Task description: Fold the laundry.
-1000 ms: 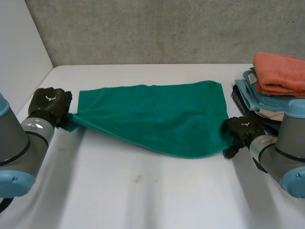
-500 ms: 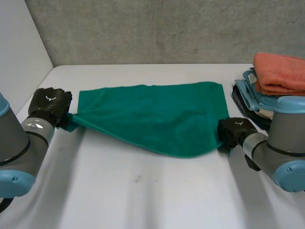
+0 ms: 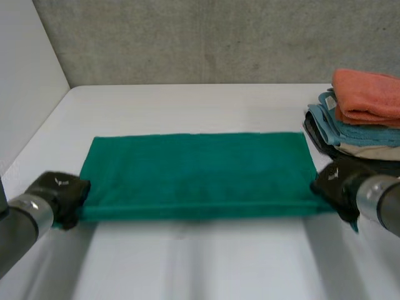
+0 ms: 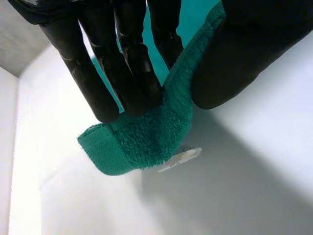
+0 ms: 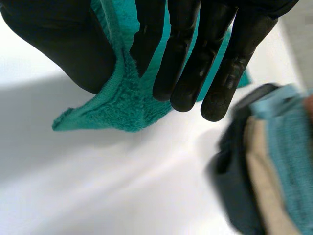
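Observation:
A green towel hangs stretched between my two hands above the white table, its near edge taut and straight. My left hand pinches the towel's near left corner between fingers and thumb. My right hand pinches the near right corner the same way, fingers against the thumb. A small white label hangs from the left corner.
A stack of folded towels sits at the table's right edge, an orange one on top, blue and beige below. In the right wrist view the stack lies close beside my right hand. A grey wall stands behind the table.
Both hands have moved toward me and apart, pulling the towel flat and taut. The right hand closed on the towel's right corner.

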Motion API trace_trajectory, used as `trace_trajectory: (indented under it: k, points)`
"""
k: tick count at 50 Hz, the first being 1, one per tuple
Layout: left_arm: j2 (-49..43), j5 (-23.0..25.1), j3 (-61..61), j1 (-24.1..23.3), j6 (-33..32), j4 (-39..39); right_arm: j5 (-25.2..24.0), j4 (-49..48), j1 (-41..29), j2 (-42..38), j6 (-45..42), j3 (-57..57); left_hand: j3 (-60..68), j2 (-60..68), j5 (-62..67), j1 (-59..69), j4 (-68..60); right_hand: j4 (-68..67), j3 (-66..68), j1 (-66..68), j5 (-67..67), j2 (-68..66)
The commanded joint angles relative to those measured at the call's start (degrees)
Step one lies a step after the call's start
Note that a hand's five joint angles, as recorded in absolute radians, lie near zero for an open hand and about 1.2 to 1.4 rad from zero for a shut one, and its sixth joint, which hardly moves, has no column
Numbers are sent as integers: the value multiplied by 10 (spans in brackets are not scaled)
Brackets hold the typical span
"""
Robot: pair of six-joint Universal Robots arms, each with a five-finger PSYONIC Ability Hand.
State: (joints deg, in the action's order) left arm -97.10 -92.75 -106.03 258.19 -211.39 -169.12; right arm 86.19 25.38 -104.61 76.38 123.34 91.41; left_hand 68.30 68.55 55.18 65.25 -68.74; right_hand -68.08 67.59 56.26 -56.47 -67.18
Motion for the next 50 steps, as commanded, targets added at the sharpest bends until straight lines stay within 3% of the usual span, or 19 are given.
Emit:
trace_trajectory:
  k: [1,7,15,20,25,30,39,50]
  points:
    - [-42,-2,-39,6,-76,-61,2,-18,-3,-20,0,10,117,115,148,148,-113,-119,124,237,-135,-128]
    - [-120,-9,10,3,-83,-122,19,-57,-27,-102,8,-21,117,115,148,148,-113,-119,124,237,-135,-128]
    - [-155,-30,164,-2,-91,-222,95,-81,-84,-172,24,-251,117,115,148,148,-113,-119,124,237,-135,-128]
    - [-143,-26,281,-3,-113,-387,92,-167,-92,-180,64,-464,117,115,148,148,-113,-119,124,237,-135,-128]
    - [-116,-30,380,-6,-110,-485,91,-314,-94,-175,76,-571,117,115,148,148,-113,-119,124,237,-135,-128]
    - [-109,-34,426,-21,-84,-461,94,-416,-95,-145,75,-562,117,115,148,148,-113,-119,124,237,-135,-128]
    - [-76,-32,342,6,72,-381,80,-409,-105,-128,77,-390,117,115,148,148,-113,-119,124,237,-135,-128]
    - [-116,-25,167,3,113,-338,47,-395,-124,-175,74,-221,117,115,148,148,-113,-119,124,237,-135,-128]
